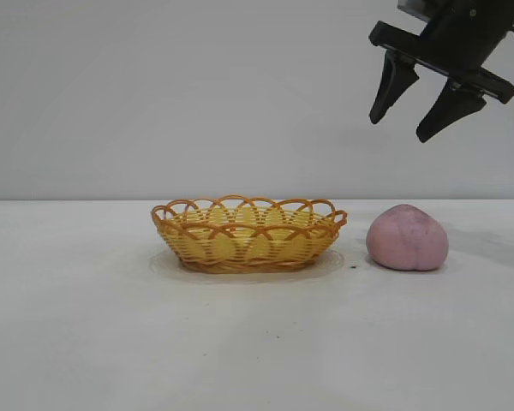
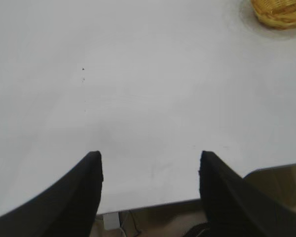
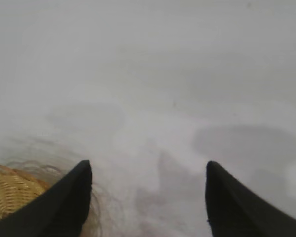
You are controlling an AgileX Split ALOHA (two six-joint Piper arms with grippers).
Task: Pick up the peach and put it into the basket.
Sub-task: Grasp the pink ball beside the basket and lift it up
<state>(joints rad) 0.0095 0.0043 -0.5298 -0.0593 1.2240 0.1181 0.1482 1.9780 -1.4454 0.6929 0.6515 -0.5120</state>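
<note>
Resting beside the woven scalloped basket [image 1: 248, 235], matte rounded peach [image 1: 407, 238]; both arms' jaws spread empty

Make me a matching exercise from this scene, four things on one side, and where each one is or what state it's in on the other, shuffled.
Things:
1. peach
2. basket
3. right claw
4. left claw

Places or states:
A. open, raised in the air above the peach
B. open over bare table, outside the exterior view
C. empty, at the middle of the table
D. on the table, right of the basket, not touching it

Pairs: 1-D, 2-C, 3-A, 4-B
</note>
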